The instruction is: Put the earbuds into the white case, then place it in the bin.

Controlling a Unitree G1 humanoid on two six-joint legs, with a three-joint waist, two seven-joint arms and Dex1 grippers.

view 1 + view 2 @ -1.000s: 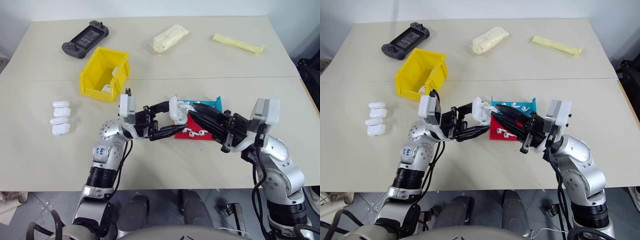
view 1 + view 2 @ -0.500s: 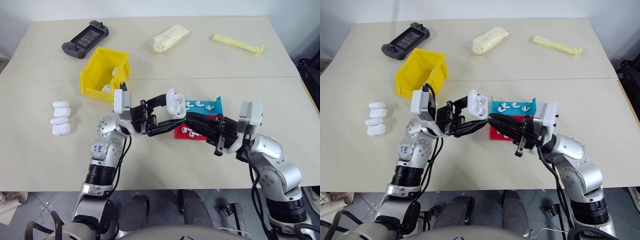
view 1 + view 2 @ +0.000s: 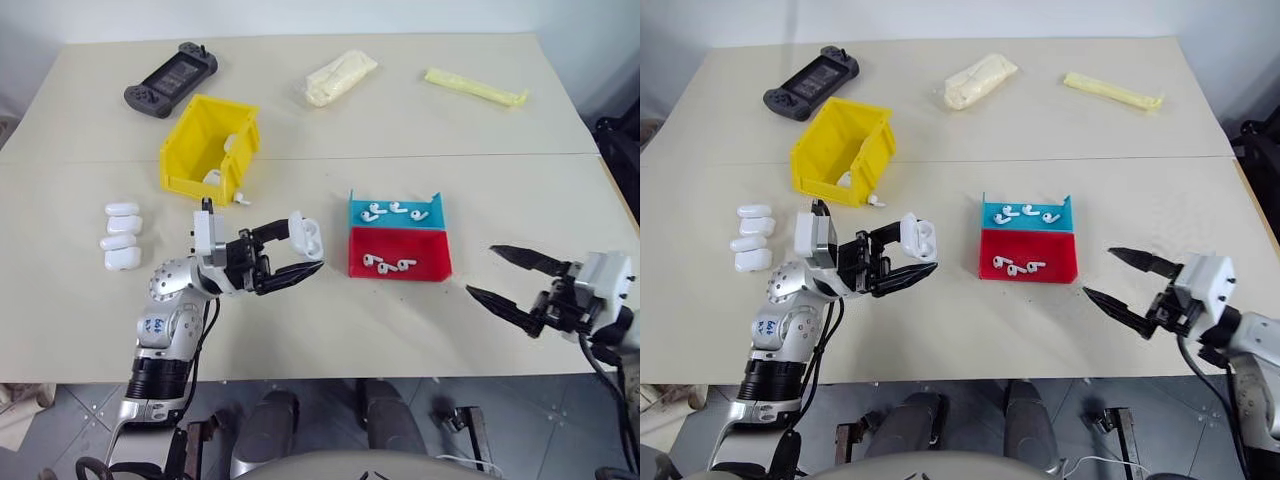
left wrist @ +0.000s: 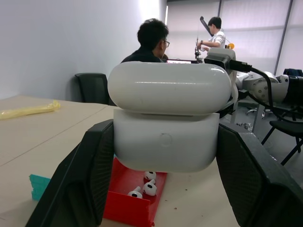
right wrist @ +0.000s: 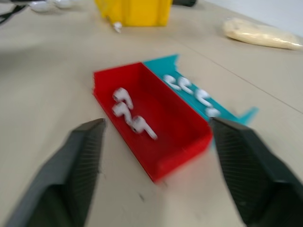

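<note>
My left gripper (image 3: pixel 304 246) is shut on the white case (image 3: pixel 308 236), holding it above the table left of the trays. The left wrist view shows the case (image 4: pixel 166 123) between both fingers with its lid open. Earbuds (image 3: pixel 386 264) lie in a red tray (image 3: pixel 430 262), and more earbuds (image 3: pixel 396 210) lie in the blue tray (image 3: pixel 437 205) behind it. The yellow bin (image 3: pixel 192 145) stands farther back on the left, with white cases inside. My right gripper (image 3: pixel 506 280) hangs open and empty near the table's front right edge, well clear of the trays.
Several spare white cases (image 3: pixel 120 237) lie in a column at the left. One loose earbud (image 3: pixel 240 199) rests by the bin's front. At the back lie a game controller (image 3: pixel 170 78), a cream bag (image 3: pixel 340 77) and a yellow packet (image 3: pixel 477 87). People are beyond the table.
My right gripper let go at the case, opened wide and swung far right and down. My left gripper carried the case left. The case's lid, up half a second ago, is still up.
</note>
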